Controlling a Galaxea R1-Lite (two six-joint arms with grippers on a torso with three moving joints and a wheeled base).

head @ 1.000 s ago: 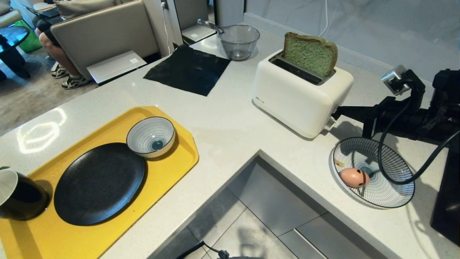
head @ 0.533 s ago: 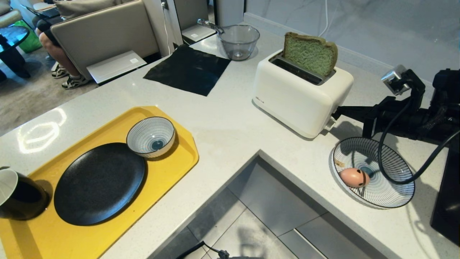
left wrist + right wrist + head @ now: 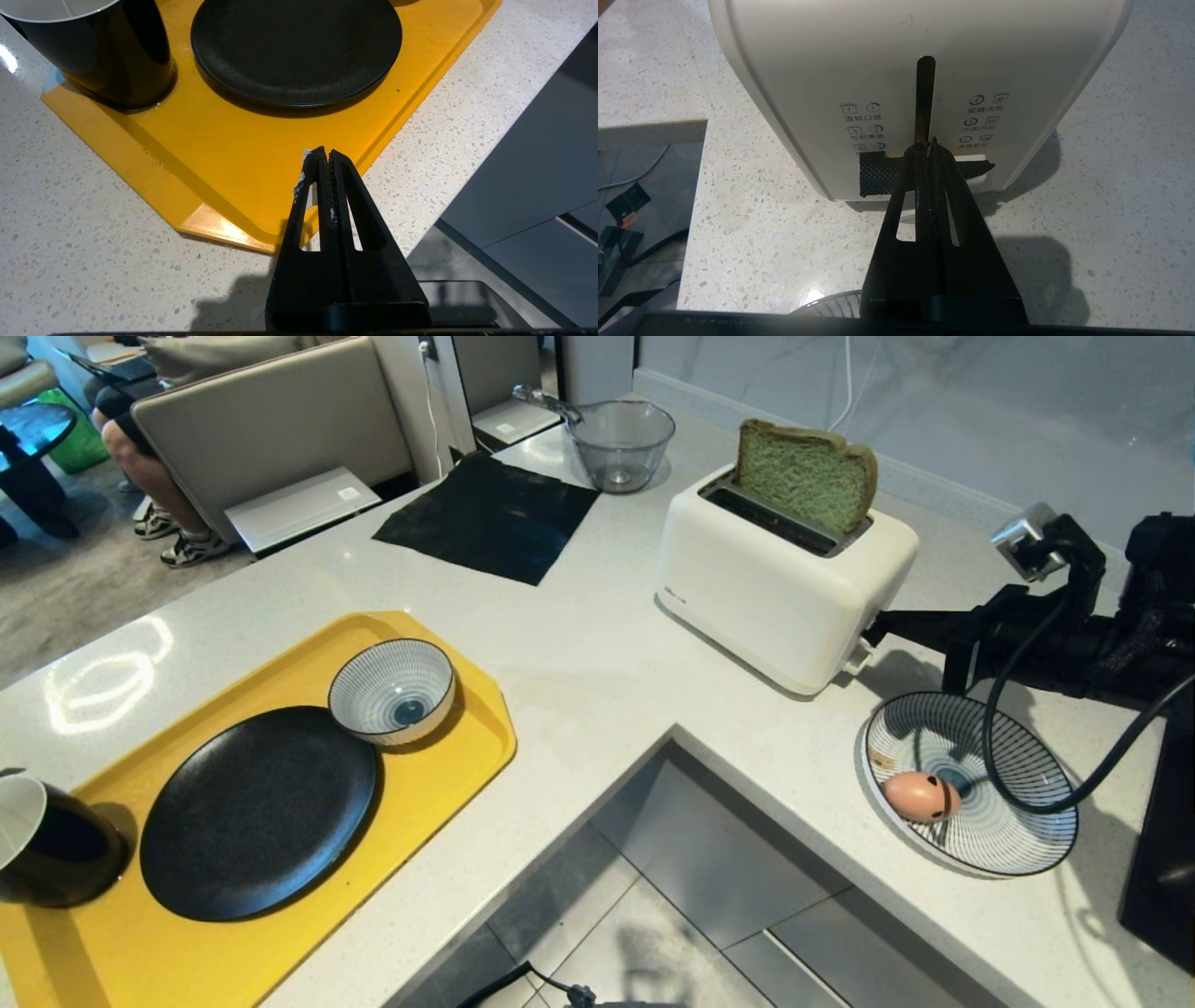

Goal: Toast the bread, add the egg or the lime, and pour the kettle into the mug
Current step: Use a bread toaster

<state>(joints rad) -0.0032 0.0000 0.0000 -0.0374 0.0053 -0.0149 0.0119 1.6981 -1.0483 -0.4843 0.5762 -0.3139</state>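
The green bread (image 3: 808, 476) stands upright in the far slot of the white toaster (image 3: 775, 593), sticking well out of it. My right gripper (image 3: 870, 637) (image 3: 930, 141) is shut and empty, its tips against the toaster's end at the bottom of the lever slot (image 3: 925, 93). The pinkish egg (image 3: 920, 796) lies on a striped plate (image 3: 1013, 821) below that arm. The black mug (image 3: 47, 845) (image 3: 107, 51) stands on the yellow tray (image 3: 448, 747). My left gripper (image 3: 325, 151) hangs shut over the tray's near edge (image 3: 224, 154). A tall black shape (image 3: 1158, 859) at the right edge is part of my right arm. No lime is in view.
A black plate (image 3: 257, 812) and a striped bowl (image 3: 392, 691) share the tray. A black mat (image 3: 490, 518) and a clear glass bowl (image 3: 621, 443) lie at the back. The counter has a notch with floor below (image 3: 672, 896). A seated person's legs (image 3: 149, 476) show far left.
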